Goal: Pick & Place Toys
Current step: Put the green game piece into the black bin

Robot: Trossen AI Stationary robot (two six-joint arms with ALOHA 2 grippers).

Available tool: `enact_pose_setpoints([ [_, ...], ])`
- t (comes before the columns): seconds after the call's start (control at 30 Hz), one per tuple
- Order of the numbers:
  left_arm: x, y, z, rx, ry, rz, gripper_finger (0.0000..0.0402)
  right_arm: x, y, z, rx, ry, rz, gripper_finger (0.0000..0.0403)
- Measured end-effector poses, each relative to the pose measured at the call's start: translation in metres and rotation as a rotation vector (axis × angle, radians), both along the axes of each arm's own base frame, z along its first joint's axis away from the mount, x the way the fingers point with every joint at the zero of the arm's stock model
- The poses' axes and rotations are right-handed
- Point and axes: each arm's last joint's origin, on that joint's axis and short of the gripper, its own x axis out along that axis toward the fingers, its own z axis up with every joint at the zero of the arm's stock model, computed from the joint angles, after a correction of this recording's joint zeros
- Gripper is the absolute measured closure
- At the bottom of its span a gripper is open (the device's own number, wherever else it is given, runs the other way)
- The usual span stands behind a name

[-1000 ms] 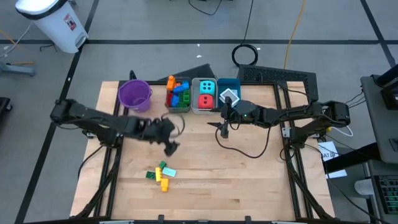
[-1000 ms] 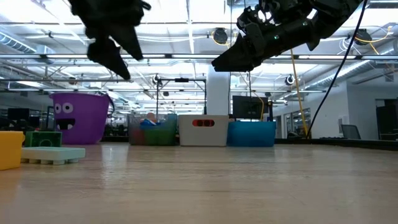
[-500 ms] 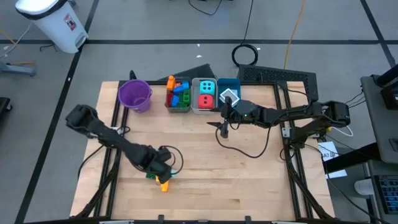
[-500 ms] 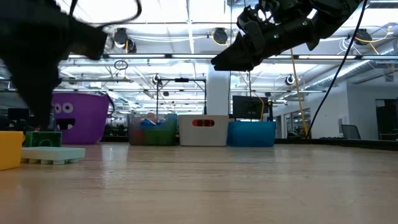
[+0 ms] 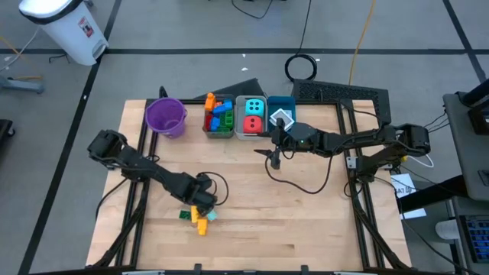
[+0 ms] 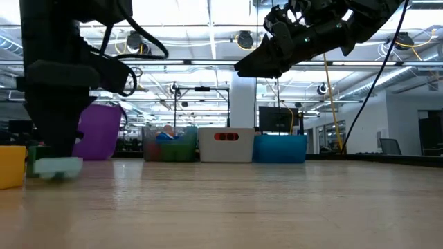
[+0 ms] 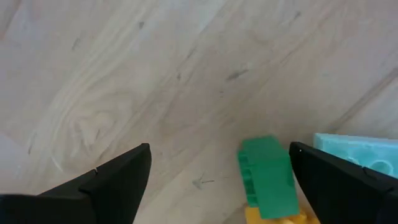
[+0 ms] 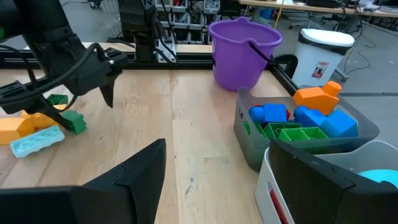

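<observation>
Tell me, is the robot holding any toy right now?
No. The left gripper hangs open over the green brick, not gripping it. The right gripper is open and empty near the bins.

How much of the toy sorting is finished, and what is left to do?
Done: bricks fill the grey bin and two dice sit in the white bin. In hand: nothing yet; the left pincer is open, low over the loose bricks. Left: those green, yellow and light blue pieces. The right pincer waits near the bins.
</observation>
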Motion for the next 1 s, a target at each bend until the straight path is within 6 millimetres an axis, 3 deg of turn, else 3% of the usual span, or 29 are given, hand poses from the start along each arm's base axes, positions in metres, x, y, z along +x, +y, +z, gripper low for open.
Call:
enact_pose_setpoints([
  [0.23,0.002,0.003,0.000,-0.043,0.013,0.035,0.0091,0.000,0.000,0.000,0.001,0.003,0.000,0.0147],
  [0.6,0.002,-0.011,0.000,-0.081,-0.040,0.003,0.0198,0.000,0.000,0.000,0.001,0.003,0.000,0.0147],
  [0.9,0.004,-0.007,0.000,-0.054,-0.052,0.000,0.0299,0.000,0.000,0.000,0.001,0.003,0.000,0.0147],
  [1.0,0.007,-0.001,0.001,-0.016,-0.064,-0.025,0.0308,0.000,0.000,0.000,0.001,0.003,0.000,0.0147],
])
